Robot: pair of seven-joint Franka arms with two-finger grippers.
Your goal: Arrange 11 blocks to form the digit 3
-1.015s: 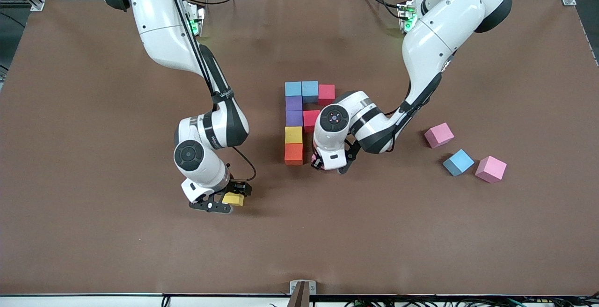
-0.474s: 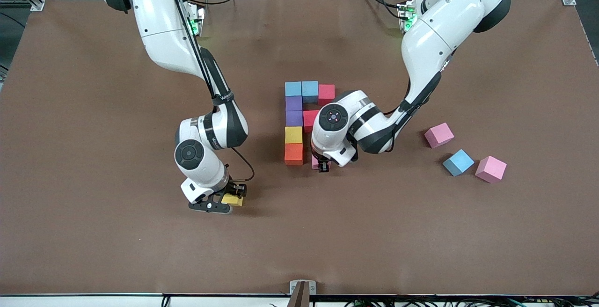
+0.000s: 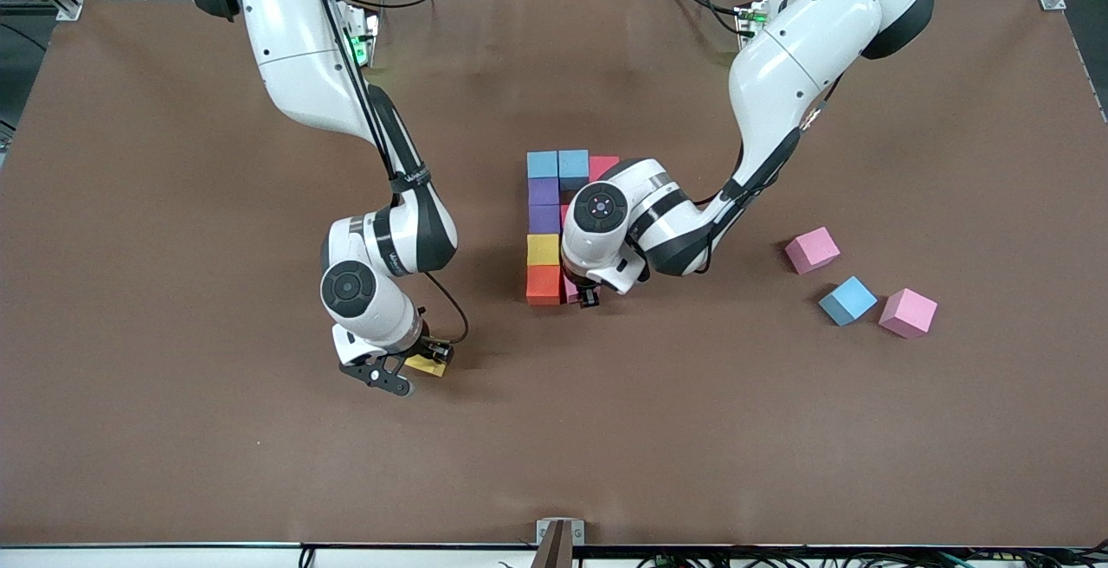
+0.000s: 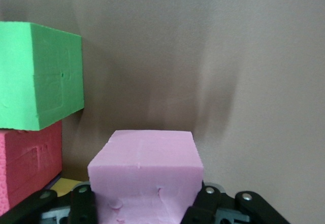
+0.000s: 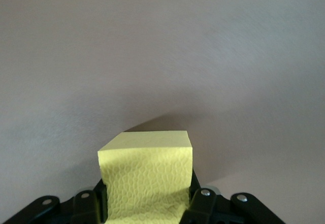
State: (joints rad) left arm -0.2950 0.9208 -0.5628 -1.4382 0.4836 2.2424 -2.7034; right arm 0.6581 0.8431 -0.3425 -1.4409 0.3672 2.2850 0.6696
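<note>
The blocks of the digit 3 lie mid-table: two light blue (image 3: 543, 164) (image 3: 573, 165), two red (image 3: 603, 164), two purple (image 3: 544, 191) (image 3: 544, 219), a yellow (image 3: 543, 248) and an orange (image 3: 543, 284). My left gripper (image 3: 582, 293) (image 4: 144, 209) is shut on a pink block (image 3: 570, 289) (image 4: 147, 173), low beside the orange one. The left wrist view shows a green block (image 4: 38, 76) and one of the red ones (image 4: 28, 165) close by; the left arm hides the green one and most of that red one in the front view. My right gripper (image 3: 407, 371) (image 5: 147, 203) is shut on a second yellow block (image 3: 427, 365) (image 5: 147, 176), toward the right arm's end.
Three loose blocks lie toward the left arm's end: a pink one (image 3: 811, 249), a light blue one (image 3: 847, 300) and another pink one (image 3: 907, 313). The brown table mat (image 3: 216, 464) runs bare around the right gripper.
The right gripper has shut on the yellow block it was standing open around. The left gripper has carried the pink block sideways up to the orange block.
</note>
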